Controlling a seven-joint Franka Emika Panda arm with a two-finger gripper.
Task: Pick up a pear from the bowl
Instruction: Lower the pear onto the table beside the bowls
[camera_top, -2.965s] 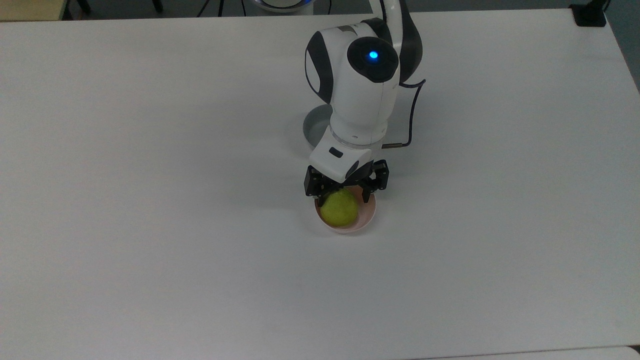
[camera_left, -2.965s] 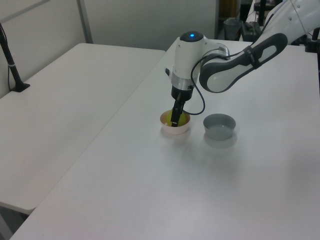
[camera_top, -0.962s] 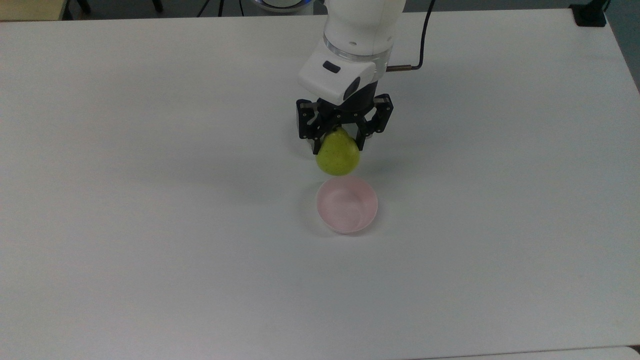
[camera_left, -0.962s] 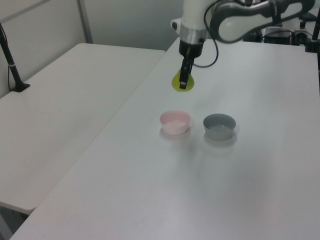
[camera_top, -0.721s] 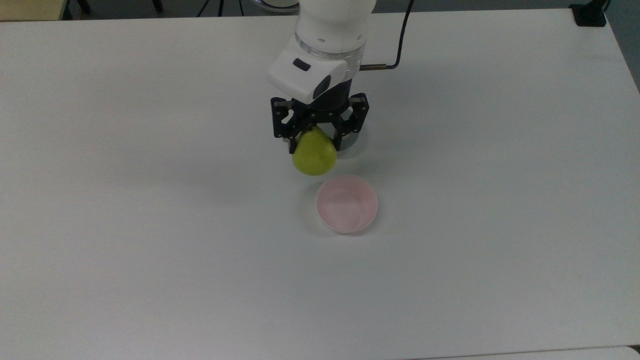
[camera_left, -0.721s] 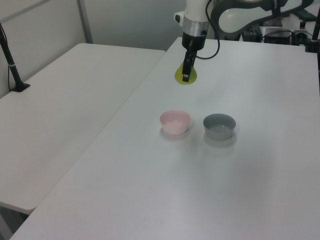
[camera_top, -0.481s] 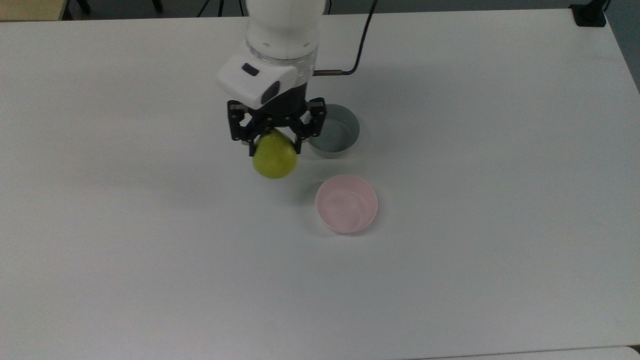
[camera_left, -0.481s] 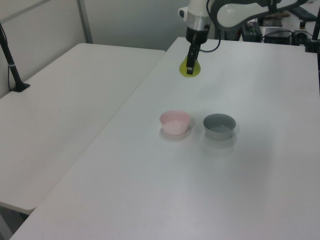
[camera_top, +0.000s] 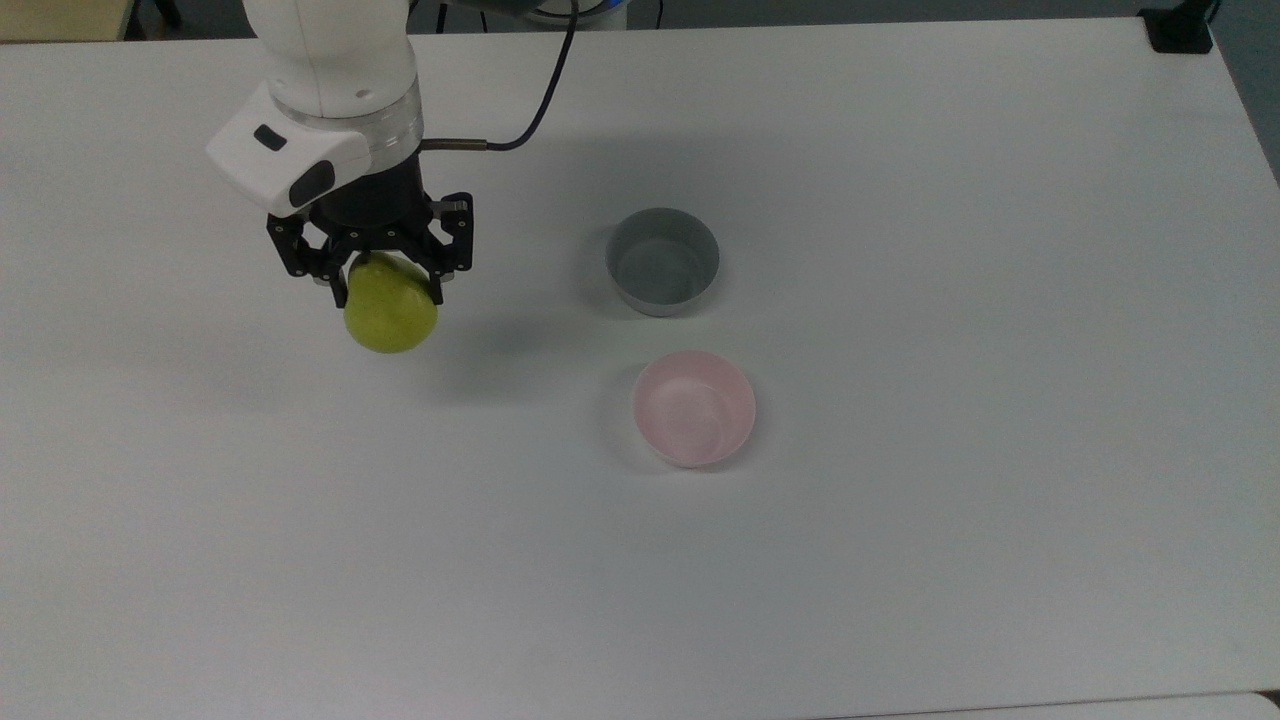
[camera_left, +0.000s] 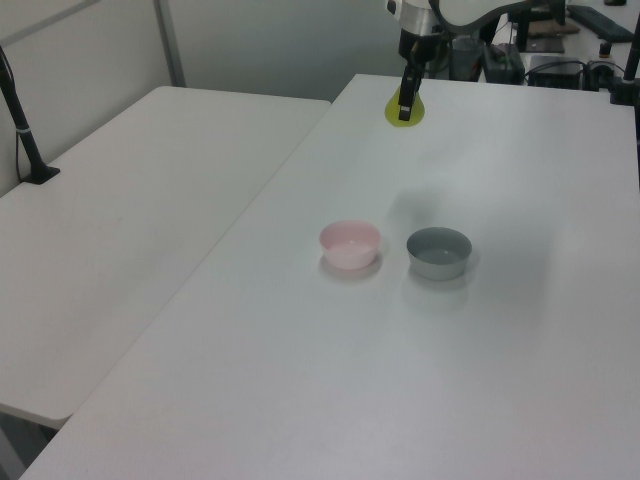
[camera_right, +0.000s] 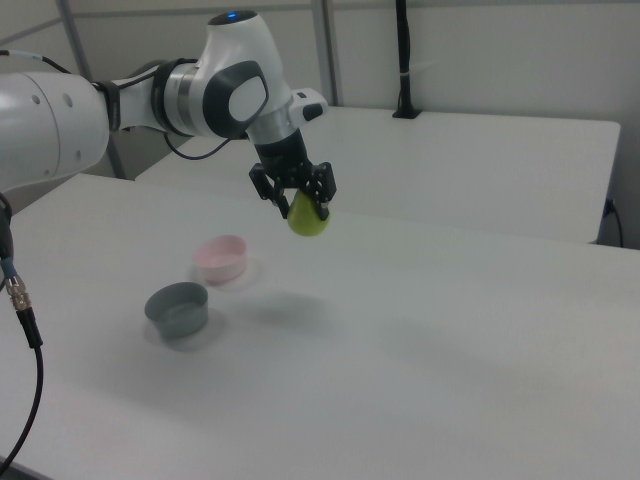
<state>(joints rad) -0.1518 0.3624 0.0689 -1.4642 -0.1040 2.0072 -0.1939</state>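
The yellow-green pear (camera_top: 390, 315) (camera_left: 405, 109) (camera_right: 308, 219) hangs in the air, well above the white table (camera_top: 900, 560), with my gripper (camera_top: 384, 288) (camera_right: 305, 209) shut on its wide body. The pale pink bowl (camera_top: 694, 407) (camera_left: 350, 244) (camera_right: 221, 258) stands empty on the table, far off toward the top view's right of the pear. In the right view the pear hangs to the right of and above the pink bowl.
A grey straight-sided bowl (camera_top: 662, 261) (camera_left: 438, 252) (camera_right: 177, 308) stands empty next to the pink one. A second white table (camera_left: 120, 210) (camera_right: 480, 160) adjoins this one. A black post (camera_left: 22, 120) stands on that table's far edge.
The pear has come up out of the pink bowl in my shut gripper. It has since travelled far toward the top view's left, uncovering the grey bowl.
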